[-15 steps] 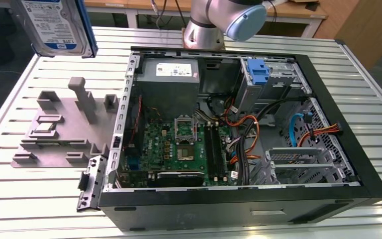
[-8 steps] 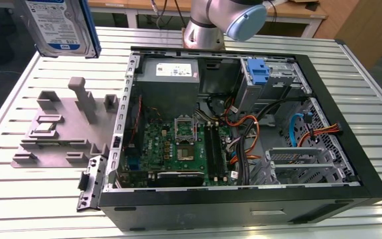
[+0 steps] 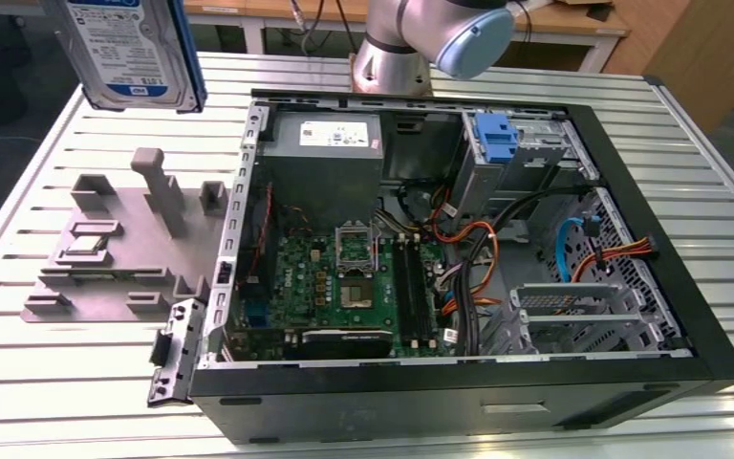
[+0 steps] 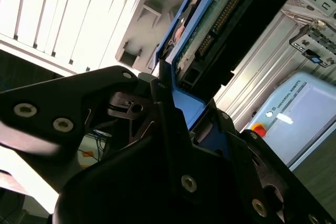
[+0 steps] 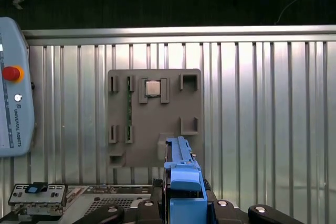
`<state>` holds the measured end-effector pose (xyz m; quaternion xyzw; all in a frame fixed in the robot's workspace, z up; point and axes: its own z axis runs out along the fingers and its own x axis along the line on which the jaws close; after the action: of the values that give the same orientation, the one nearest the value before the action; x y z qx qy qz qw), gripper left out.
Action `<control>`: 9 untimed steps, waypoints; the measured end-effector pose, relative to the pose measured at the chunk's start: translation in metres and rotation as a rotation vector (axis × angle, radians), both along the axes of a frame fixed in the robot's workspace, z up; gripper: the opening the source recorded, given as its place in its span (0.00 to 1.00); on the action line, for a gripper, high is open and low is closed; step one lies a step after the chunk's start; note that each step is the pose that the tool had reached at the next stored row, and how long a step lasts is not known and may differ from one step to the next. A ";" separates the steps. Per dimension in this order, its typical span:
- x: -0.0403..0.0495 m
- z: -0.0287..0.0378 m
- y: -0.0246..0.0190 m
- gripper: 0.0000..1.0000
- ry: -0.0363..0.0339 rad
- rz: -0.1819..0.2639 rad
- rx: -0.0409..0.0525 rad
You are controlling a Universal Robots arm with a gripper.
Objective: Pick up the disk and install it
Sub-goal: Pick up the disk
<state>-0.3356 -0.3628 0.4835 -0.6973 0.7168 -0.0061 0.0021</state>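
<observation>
I see the disk (image 3: 131, 48) held high at the exterior view's left, long axis upright, label toward the camera. In the second wrist view the gripper (image 4: 181, 106) is clamped on its blue carrier. Below it, the grey fixture (image 3: 138, 287) holds a chip (image 3: 87, 244). The arm (image 3: 419, 38) stands behind the open case (image 3: 711, 354), which holds the motherboard (image 3: 341, 287).

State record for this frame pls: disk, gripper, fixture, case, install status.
disk: in the air, outside the case, at the exterior view's left
gripper: shut on the disk's blue carrier
grey fixture: flat on the slatted table, chip seated in one slot
case: on its side, open, blue bracket at the drive bay
install: not yet done
</observation>
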 end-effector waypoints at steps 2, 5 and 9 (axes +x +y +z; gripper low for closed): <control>0.0029 0.0000 -0.0001 0.36 0.0002 0.000 0.0000; 0.0069 0.0000 -0.0004 0.36 0.0006 0.000 -0.0001; 0.0117 0.0000 -0.0011 0.36 0.0010 -0.001 -0.0001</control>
<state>-0.3239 -0.3639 0.4836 -0.6969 0.7172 -0.0057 0.0017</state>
